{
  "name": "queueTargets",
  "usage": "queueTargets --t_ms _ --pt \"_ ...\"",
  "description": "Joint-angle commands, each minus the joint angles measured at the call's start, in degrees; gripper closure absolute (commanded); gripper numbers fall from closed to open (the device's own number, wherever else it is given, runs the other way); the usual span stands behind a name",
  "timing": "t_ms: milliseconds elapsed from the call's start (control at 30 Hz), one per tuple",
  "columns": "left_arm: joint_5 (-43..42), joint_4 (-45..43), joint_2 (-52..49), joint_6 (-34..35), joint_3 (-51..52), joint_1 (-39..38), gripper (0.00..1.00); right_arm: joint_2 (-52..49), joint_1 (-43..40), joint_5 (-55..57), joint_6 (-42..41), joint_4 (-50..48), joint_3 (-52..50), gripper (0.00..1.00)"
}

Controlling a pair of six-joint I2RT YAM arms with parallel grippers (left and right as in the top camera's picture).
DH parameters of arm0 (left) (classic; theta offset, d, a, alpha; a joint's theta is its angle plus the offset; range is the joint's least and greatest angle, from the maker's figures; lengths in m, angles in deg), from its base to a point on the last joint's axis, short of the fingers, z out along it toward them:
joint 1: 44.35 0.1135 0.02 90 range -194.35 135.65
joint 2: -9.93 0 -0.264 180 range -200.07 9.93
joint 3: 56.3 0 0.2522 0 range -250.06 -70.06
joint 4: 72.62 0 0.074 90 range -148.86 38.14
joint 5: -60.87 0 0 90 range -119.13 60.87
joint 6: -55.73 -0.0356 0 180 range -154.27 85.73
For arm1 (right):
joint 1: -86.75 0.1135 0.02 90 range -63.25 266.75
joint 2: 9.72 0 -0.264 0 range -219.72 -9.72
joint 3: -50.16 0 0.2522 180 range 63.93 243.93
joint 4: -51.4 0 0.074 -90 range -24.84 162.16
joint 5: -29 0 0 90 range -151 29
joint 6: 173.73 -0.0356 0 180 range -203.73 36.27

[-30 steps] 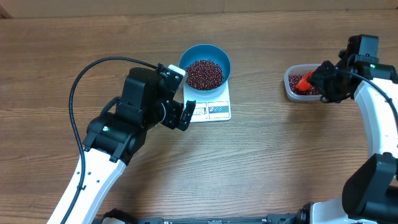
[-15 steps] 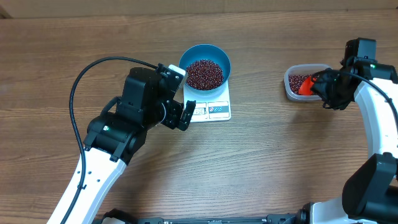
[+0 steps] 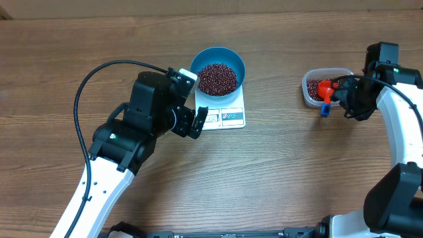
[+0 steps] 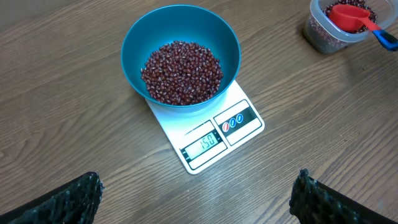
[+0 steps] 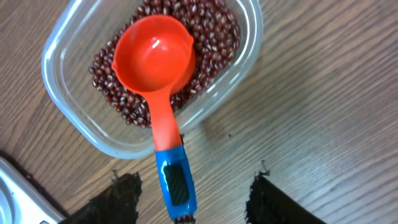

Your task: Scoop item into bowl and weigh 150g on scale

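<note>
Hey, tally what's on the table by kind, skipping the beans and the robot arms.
Containers: 2 (bowl, tub)
Scale: 1
Scoop: 1
Total: 4

The right gripper has let go of the orange scoop and opened up. It has pulled back a little. The scoop now lies on the beans in the clear tub, and its blue handle sticks out over the rim.
</note>
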Motion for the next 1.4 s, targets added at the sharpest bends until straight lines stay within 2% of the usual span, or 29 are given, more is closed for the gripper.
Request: queueTargets --t_ms 0,167,333,400,500,800,933,1367 --pt "-0.8 0.0 -0.3 -1.1 0.0 0.2 0.0 1.1 -0.1 0.5 2.6 -1.3 -0.3 0.37" --pt "-0.8 0.0 -0.3 -1.1 0.0 0.2 0.0 1.1 -0.1 -2.1 14.8 -1.9 0.3 0.21" --pt "-0.8 0.0 -0.3 -1.1 0.0 0.2 0.0 1.2 -0.1 -2.1 22.8 0.1 1.8 0.09" --pt "-0.8 0.0 -0.3 -1.1 0.0 0.2 0.0 1.4 -0.1 -2.1 26.0 0.3 2.3 0.0" --pt "-0.8 0.0 -0.3 -1.1 0.0 0.2 0.01 1.9 -0.1 -2.1 29.9 0.3 3.0 0.0" --pt "-0.8 0.0 -0.3 -1.1 0.0 0.2 0.0 4.5 -0.1 -2.1 30.3 1.5 5.6 0.0" --pt "-0.8 0.0 -0.3 -1.1 0.0 0.2 0.0 6.1 -0.1 -2.7 33.4 2.5 5.7 0.0" --pt "-0.8 0.0 -0.3 -1.1 0.0 0.2 0.0 8.3 -0.1 -2.7 33.6 3.1 5.7 0.0"
